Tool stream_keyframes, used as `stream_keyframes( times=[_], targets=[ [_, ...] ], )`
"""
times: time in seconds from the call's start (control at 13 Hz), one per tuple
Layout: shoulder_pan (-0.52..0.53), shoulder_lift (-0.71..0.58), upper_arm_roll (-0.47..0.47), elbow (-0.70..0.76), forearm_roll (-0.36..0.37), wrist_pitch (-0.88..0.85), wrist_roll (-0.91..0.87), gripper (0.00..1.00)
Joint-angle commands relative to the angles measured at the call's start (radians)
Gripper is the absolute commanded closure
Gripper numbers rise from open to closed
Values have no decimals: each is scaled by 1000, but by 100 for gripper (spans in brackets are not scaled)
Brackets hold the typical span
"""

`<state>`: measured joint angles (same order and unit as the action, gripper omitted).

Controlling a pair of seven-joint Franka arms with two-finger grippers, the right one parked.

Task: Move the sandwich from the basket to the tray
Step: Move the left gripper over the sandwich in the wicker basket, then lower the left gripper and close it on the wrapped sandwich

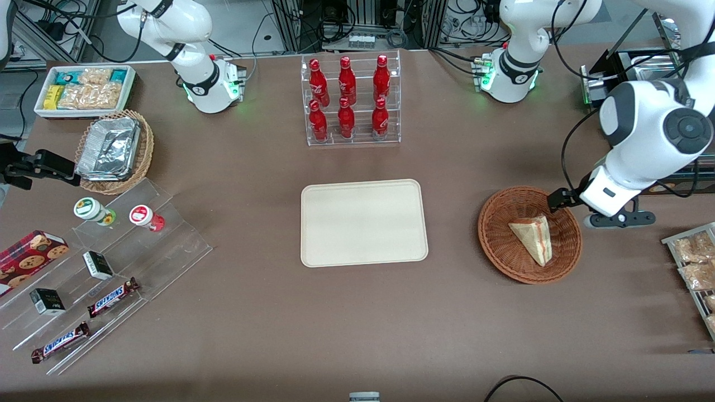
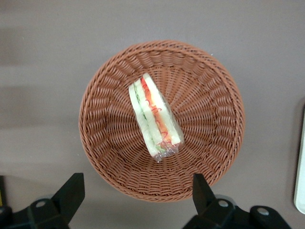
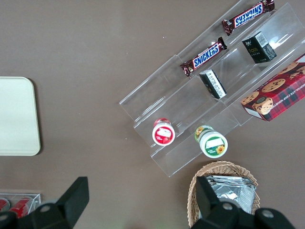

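One sandwich (image 2: 155, 119) beneath open hand (image 2: 136, 195)

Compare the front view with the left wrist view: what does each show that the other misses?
Only the front view shows the cream tray in full, the rack of red bottles and the gripper over the basket's rim. Only the left wrist view shows the sandwich's red and green filling edge and the jaws spread wide apart. Both show the sandwich lying in the basket.
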<state>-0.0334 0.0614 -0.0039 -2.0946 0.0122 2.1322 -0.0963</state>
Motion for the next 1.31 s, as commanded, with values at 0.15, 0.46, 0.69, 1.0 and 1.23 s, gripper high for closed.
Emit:
stream_keyframes(
  times=[0.15,0.46,0.69,1.0,1.23],
  targets=[
    [-10,32,-2,-96,3,199,-152,0],
    [-28,70,-8,-111,5,270,-299,0],
    [-37,98,-8,-111,5,302,-351,1],
    [-39,133,-8,-111,5,319,-361,1],
    [-39,181,-8,-110,5,377,-391,1]
  ],
)
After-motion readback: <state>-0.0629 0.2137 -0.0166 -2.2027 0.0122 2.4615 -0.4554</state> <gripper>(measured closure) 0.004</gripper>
